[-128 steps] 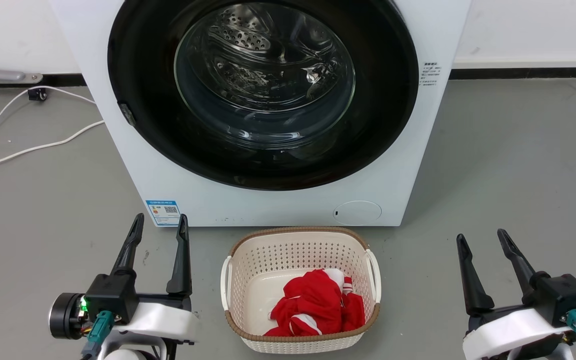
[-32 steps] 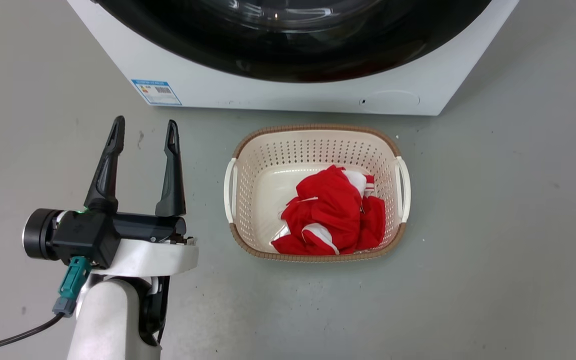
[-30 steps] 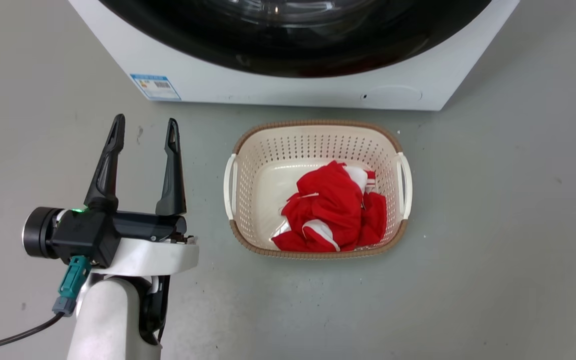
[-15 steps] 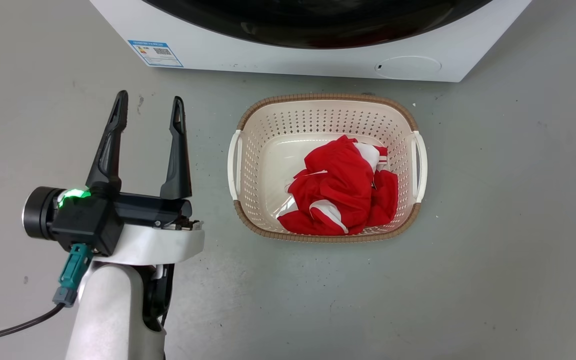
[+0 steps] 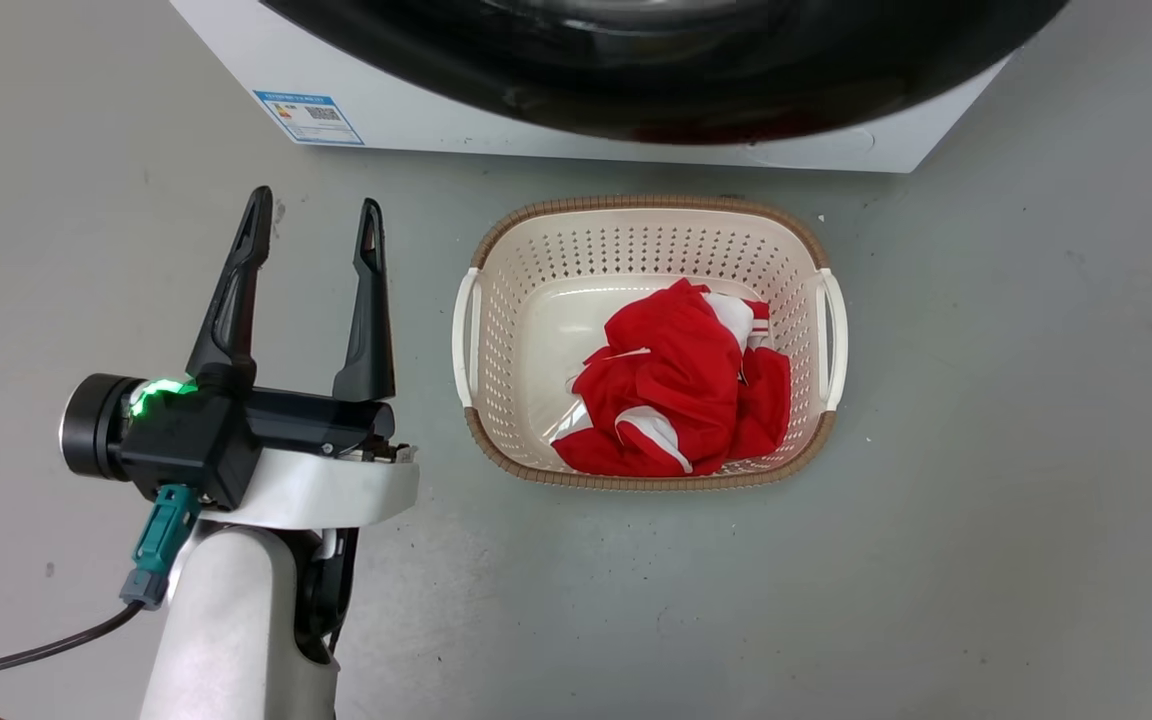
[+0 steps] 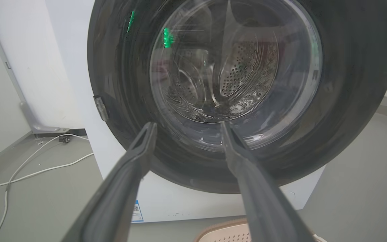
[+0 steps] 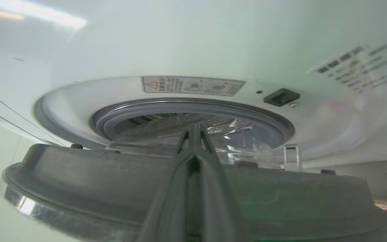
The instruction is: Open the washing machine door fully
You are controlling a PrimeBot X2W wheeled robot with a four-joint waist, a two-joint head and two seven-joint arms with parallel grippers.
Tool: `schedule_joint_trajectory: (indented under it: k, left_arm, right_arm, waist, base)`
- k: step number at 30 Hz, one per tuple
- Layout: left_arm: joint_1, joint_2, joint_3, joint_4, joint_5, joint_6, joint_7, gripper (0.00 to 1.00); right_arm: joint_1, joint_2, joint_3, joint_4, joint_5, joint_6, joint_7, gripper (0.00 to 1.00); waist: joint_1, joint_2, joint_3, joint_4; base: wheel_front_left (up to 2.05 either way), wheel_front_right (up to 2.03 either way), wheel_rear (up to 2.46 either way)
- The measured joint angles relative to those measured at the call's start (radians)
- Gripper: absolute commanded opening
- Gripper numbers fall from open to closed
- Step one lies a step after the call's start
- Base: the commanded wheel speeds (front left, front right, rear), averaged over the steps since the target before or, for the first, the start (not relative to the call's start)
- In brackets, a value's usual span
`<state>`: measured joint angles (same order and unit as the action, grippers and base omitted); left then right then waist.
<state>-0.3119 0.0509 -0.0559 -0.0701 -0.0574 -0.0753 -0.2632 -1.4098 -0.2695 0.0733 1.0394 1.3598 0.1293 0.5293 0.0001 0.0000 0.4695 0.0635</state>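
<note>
The cream laundry basket (image 5: 464, 330) holds a crumpled red-and-white garment (image 5: 676, 400). Beside it the left gripper (image 5: 315, 203) gapes wide, empty; the right gripper (image 7: 193, 131), fingers pressed together, lies across the rim of the ajar washing machine door (image 7: 79, 174)

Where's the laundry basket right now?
Head view centre: the laundry basket sits on the floor before the washing machine, right of the open left tool.

Door (image 6: 348, 101) glossy blk; machine (image 5: 436, 125) wht; basket (image 5: 636, 250) cream, perforated; cloth (image 5: 676, 390) red w/ wht.
</note>
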Motion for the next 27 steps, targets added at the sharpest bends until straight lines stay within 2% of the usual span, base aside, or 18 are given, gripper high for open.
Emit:
schedule_joint_trajectory:
  k: [9,17,27]
  left_arm:
    - [0.003,0.000,-0.004,0.021,0.000,0.005,0.000,1.00]
    - [0.051,0.000,-0.013,0.053,-0.005,0.005,0.000,1.00]
    - [0.156,0.000,-0.038,0.091,-0.009,0.012,0.000,1.00]
  right_arm:
    - [0.098,0.010,0.007,-0.067,0.038,0.000,0.156,0.00]
    - [0.259,0.033,0.026,-0.157,0.076,0.000,0.292,0.00]
    - [0.513,0.133,0.097,-0.326,0.113,0.000,0.443,0.00]
  waist:
    - [0.0000,0.0000,-0.048,-0.009]
    - [-0.0001,0.0000,-0.138,-0.016]
    - [-0.0002,0.0000,-0.299,-0.026]
  base:
    - [0.00,0.00,0.00]
    - [0.00,0.00,0.00]
    - [0.00,0.00,0.00]
